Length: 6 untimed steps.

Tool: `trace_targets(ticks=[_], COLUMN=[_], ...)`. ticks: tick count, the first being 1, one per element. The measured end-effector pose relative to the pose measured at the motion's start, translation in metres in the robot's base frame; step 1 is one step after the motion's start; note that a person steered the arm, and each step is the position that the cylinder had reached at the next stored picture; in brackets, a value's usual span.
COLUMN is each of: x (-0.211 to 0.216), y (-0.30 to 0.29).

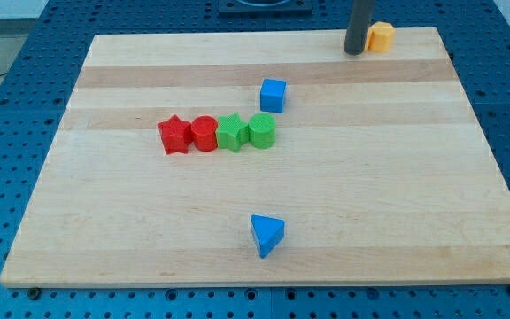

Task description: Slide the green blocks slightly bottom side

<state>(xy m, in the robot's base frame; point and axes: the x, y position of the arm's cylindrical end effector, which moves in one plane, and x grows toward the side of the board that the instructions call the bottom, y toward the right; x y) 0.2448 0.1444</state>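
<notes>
Altogether eight blocks sit on the wooden worktop (414,177): two green, two red, two blue, two orange. Mid-board runs a touching row, from the view's left: red star (174,135), red cylinder (204,133), green star (231,133), green cylinder (262,129). A blue cube (273,95) lies just above the row's right end; a blue triangle (266,235) sits well below. My tip (354,52), a bare rod holding nothing, rests at the top edge beside the orange blocks (381,36), well apart from both greens.
</notes>
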Motion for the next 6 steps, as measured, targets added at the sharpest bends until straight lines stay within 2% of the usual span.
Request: trace_targets(ticks=[1,2,3,4,6], x=[0.026,0.081,0.138,0.155,0.155], y=[-0.005,-0.010,-0.055,-0.110,-0.189])
